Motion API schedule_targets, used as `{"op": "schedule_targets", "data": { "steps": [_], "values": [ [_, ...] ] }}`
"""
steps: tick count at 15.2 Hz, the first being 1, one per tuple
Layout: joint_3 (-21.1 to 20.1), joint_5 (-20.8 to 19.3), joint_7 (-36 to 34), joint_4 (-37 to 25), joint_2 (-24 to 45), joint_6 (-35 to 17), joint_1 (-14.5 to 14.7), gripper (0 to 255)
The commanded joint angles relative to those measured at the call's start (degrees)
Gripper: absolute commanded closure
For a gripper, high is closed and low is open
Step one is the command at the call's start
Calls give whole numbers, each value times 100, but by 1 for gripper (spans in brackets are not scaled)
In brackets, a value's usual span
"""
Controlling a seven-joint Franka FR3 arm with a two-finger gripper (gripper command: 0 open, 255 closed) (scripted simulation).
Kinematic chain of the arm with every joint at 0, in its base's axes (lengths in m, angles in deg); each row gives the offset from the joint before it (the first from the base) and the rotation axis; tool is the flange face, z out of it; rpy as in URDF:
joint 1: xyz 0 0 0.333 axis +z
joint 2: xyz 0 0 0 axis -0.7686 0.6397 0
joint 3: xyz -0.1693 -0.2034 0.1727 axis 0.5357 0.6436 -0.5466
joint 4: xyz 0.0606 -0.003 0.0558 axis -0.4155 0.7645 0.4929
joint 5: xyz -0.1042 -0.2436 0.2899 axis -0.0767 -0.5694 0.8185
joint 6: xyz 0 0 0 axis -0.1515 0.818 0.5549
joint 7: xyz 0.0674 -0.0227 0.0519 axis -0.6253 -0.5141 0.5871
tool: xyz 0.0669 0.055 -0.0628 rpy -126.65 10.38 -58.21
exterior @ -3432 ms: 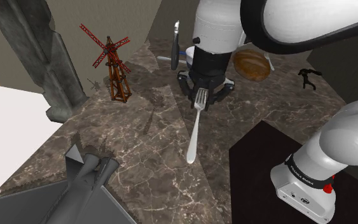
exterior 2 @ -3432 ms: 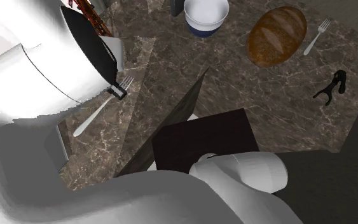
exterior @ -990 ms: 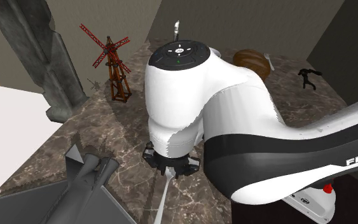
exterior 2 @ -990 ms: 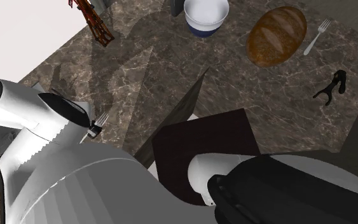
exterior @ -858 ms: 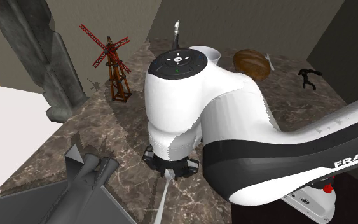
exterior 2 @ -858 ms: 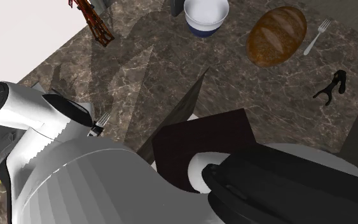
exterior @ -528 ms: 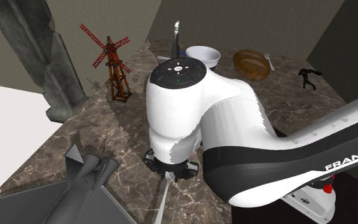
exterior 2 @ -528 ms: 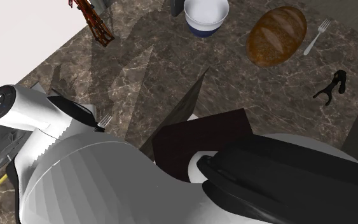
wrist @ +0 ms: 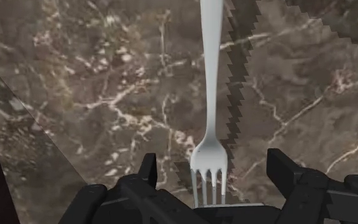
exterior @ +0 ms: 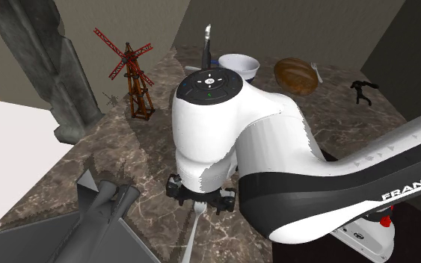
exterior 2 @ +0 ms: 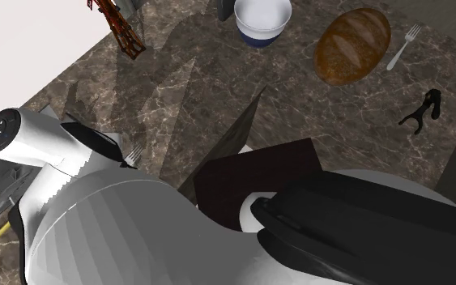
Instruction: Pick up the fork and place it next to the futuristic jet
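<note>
A pale silver fork lies flat on the brown marble top, casting a thin shadow beside it. My gripper hangs just over its tines, open, with the black fingers standing apart on either side and not touching it. In the shoulder view the gripper sits under the big white wrist, and the fork's handle runs toward the bottom edge. The grey futuristic jet lies at that view's lower left, a short way from the fork. The fork's tines peek out beside the arm in the second exterior view.
A red windmill model stands at the back. A white bowl, a bread loaf, a second fork and a small black figure lie along the far side. The dark stand is close by.
The fingers were shut on the fork and have now spread apart, letting it go on the marble. The arm lowered slightly before that and now holds still.
</note>
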Motion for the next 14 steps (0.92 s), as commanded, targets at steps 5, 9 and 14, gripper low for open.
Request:
{"op": "schedule_targets", "data": {
  "steps": [5,9,14],
  "values": [
    [959,361,286,-273,-460,673,838,0],
    [1118,436,349,-356,-575,849,955,0],
    [1118,436,349,-356,-574,849,954,0]
  ]
}}
